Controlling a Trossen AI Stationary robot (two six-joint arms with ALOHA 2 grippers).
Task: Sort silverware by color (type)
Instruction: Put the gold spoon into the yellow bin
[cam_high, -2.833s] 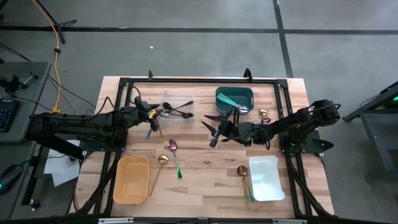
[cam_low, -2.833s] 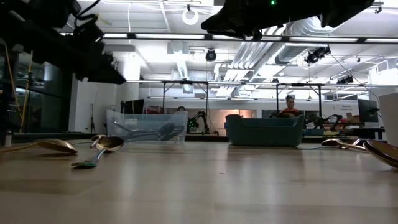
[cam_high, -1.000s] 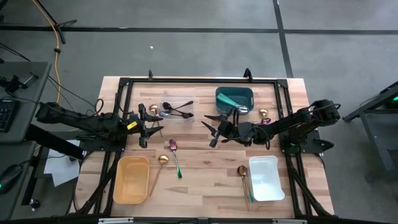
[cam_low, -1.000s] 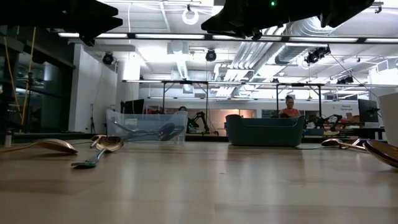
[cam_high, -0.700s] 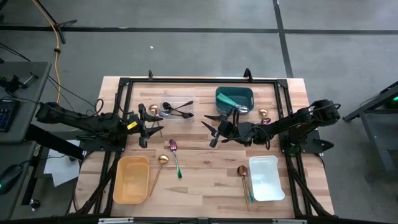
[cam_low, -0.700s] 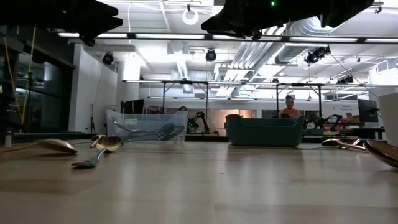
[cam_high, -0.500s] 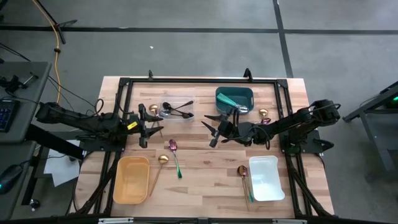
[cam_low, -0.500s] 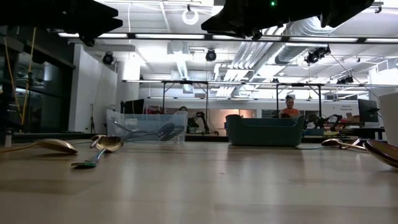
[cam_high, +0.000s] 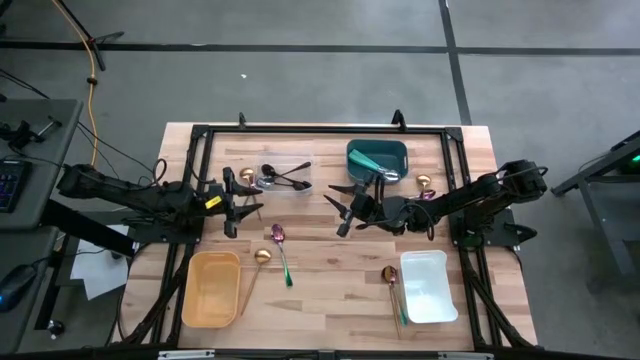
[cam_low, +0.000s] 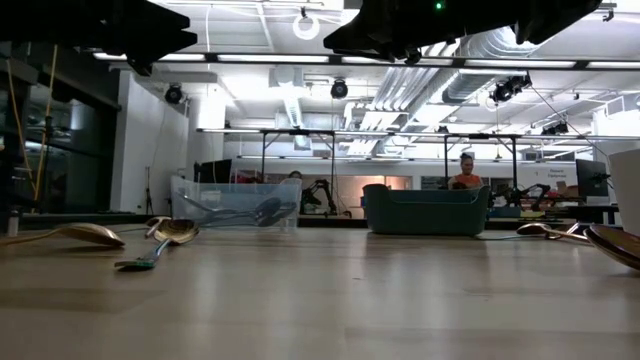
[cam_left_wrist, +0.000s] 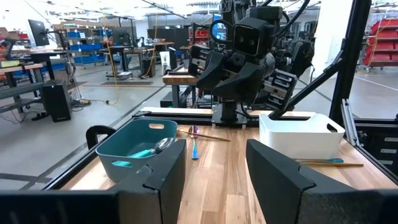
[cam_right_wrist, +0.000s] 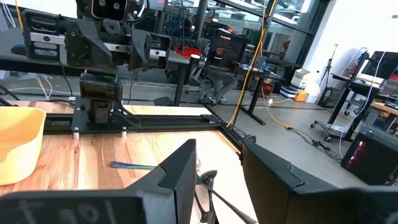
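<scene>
Both grippers hang open above the table and hold nothing. My left gripper (cam_high: 243, 203) (cam_left_wrist: 214, 171) is at mid-left, near the clear container (cam_high: 285, 178) of black spoons. My right gripper (cam_high: 339, 208) (cam_right_wrist: 217, 168) is at the middle, beside the teal bin (cam_high: 377, 160), which holds teal-handled utensils. Loose silverware lies flat on the wood. A pink-purple spoon (cam_high: 278, 236) with a teal handle (cam_high: 286, 268) and a gold spoon (cam_high: 262, 257) lie between the arms. Another gold spoon (cam_high: 389, 274) lies by the white bin (cam_high: 428, 286). A third gold spoon (cam_high: 424, 183) lies at the right.
A yellow bin (cam_high: 212, 288) stands at the near left. A black frame rail (cam_high: 320, 130) runs along the table's far edge. In the low view, spoons (cam_low: 175, 231) lie at the left and a gold one (cam_low: 545, 230) at the right. A person (cam_low: 466, 172) sits in the room behind.
Nothing has moved in the last second. Before that, my left gripper rose and turned beside the clear container.
</scene>
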